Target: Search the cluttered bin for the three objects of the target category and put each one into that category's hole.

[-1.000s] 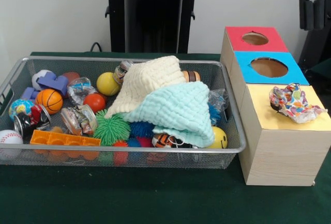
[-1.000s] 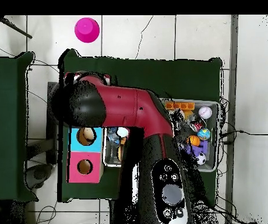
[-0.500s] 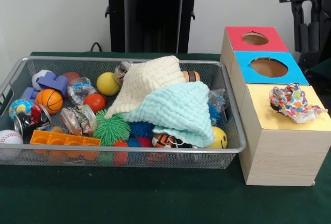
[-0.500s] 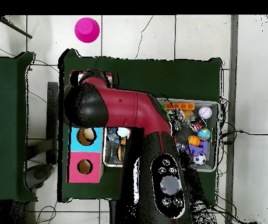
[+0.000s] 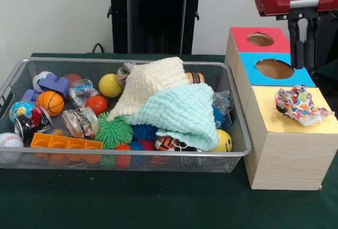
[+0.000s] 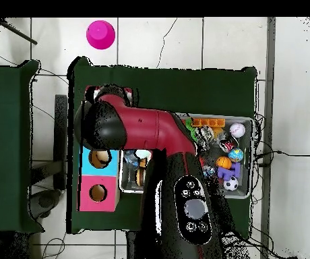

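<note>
Three holes on the wooden box (image 5: pixel 285 160), but I can only see two open: blue (image 5: pixel 274 69) and red (image 5: pixel 260 39). The yellow panel (image 5: pixel 296 120), nearest me, has a crumpled multicolour wrapper (image 5: pixel 299 105) lying on it, likely on or near its hole; I can't see the hole itself.

Wire bin (image 5: pixel 132 157) sits just beside the box. Near edge: orange block (image 5: pixel 64 143), green spiky ball (image 5: pixel 114 131), yellow smiley ball (image 5: pixel 224 141). A mint cloth (image 5: pixel 182 112) and a cream cloth (image 5: pixel 153 83) cover the middle of the pile, so anything under them is hidden. Further back: basketball (image 5: pixel 50 102), yellow ball (image 5: pixel 110 85).

Gripper (image 5: pixel 303 41) hangs near the yellow end of the box, fingers pointing down, closed together, nothing between them. Overhead the arm (image 6: pixel 137 128) blocks the yellow end of the box and half the bin.

Risks as I judge them: wrapper not dropped through, so that item may not count. Fingers could clip the box top. Cloths could snag on a grab and drag clutter out.
</note>
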